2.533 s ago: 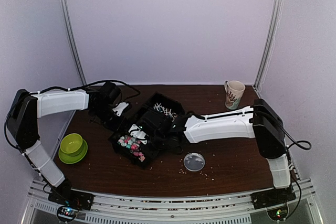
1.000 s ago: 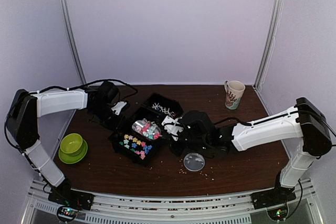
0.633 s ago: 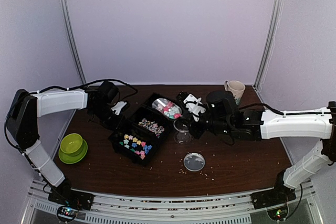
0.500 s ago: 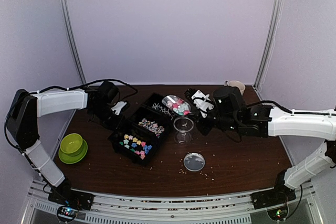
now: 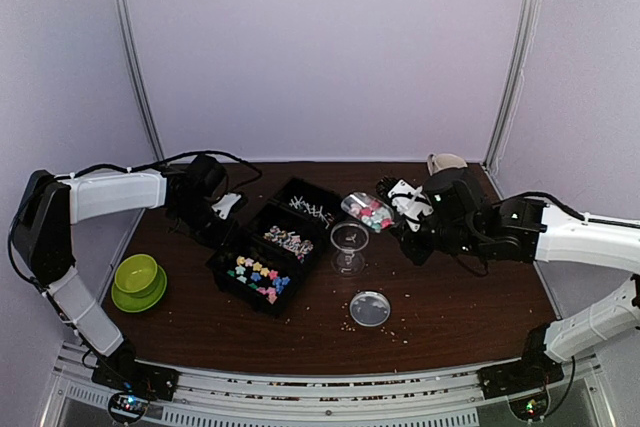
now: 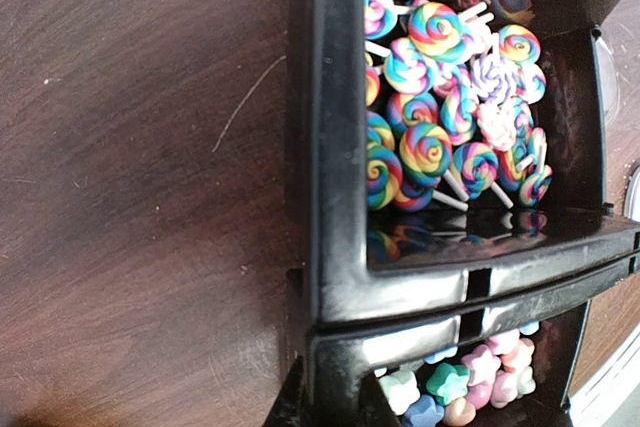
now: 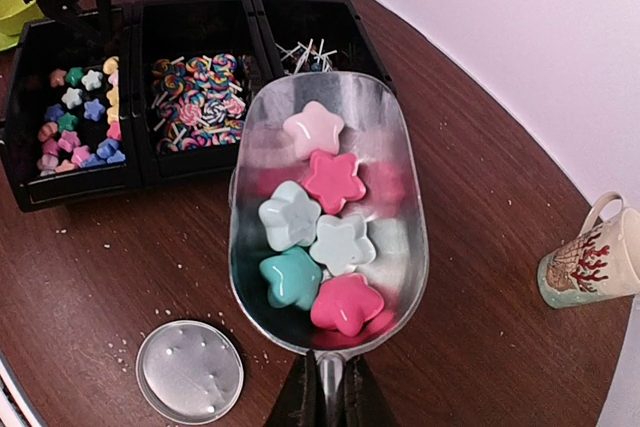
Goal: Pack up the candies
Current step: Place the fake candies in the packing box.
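Observation:
A clear scoop [image 7: 330, 147] carries several star candies [image 7: 320, 232], pink, white and teal. My right gripper [image 7: 333, 387] is shut on its handle. From above, the scoop [image 5: 368, 210] hangs beside a clear cup [image 5: 348, 247], with my right gripper [image 5: 393, 215] to the right of it. The black three-part tray [image 5: 238, 290] holds star candies [image 5: 255, 275], swirl lollipops [image 5: 288, 240] and white sticks [image 5: 315, 209]. My left gripper [image 6: 333, 372] is shut on the tray wall [image 6: 335, 147], between the lollipops [image 6: 440, 137] and the stars [image 6: 470, 387]; it is at the tray's far left edge [image 5: 222, 215].
A round clear lid [image 5: 370, 308] lies on the brown table in front of the cup, also below the scoop [image 7: 190, 370]. A green bowl on a saucer [image 5: 137, 280] stands at the left. A patterned mug [image 7: 590, 262] stands at the back right. Pale crumbs dot the table.
The right arm lifted the scoop, filled with star candies, out of the tray and swung it right and back toward the clear cup. The left arm has not moved.

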Controlling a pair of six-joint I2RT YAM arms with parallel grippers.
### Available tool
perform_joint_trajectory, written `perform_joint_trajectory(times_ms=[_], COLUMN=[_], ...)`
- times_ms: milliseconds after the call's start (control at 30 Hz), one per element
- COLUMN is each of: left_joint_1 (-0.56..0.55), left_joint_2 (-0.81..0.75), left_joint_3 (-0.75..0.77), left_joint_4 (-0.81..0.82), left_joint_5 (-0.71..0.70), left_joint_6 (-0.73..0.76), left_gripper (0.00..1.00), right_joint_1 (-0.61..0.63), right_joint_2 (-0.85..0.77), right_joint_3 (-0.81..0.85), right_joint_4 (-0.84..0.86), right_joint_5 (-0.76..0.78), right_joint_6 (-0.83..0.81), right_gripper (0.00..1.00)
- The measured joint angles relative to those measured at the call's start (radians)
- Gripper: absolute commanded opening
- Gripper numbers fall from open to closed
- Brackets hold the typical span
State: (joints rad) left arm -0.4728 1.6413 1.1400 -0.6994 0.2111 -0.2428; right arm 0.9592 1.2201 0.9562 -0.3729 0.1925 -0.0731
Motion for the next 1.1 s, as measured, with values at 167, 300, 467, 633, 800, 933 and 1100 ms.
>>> perform_joint_trajectory(times_ms=[167,300,467,633,800,933,1100], left_joint_1=[0.0,0.001,0.001,0.001,0.001,0.001,0.001], left_joint_2=[-0.013,-0.016,-0.016,-0.016,-0.016,-0.016,-0.016], left_joint_3=[0.0,0.0,0.0,0.0,0.0,0.0,0.0], left_joint_4=[-0.013,-0.019,-0.019,-0.019,-0.019,-0.019,-0.019], left_joint_5=[0.0,0.0,0.001,0.002,0.002,0.002,0.002], left_joint_6=[-0.003,-0.003,-0.004,-0.006,-0.007,-0.007,-0.007], left_gripper=[0.0,0.0,0.0,0.0,0.0,0.0,0.0], right_joint_1=[-0.002,-0.002,-0.002,-0.002,-0.002,-0.002,-0.002], right_joint_2=[0.0,0.0,0.001,0.023,0.079,0.121,0.162], right_joint_3=[0.002,0.01,0.036,0.081,0.138,0.178,0.222], right_joint_4=[-0.064,-0.106,-0.157,-0.224,-0.287,-0.338,-0.395], right_joint_5=[0.022,0.036,0.045,0.049,0.05,0.051,0.052], right_joint_6=[-0.002,-0.002,-0.002,-0.002,-0.002,-0.002,-0.002], right_gripper=[0.0,0.0,0.0,0.0,0.0,0.0,0.0])
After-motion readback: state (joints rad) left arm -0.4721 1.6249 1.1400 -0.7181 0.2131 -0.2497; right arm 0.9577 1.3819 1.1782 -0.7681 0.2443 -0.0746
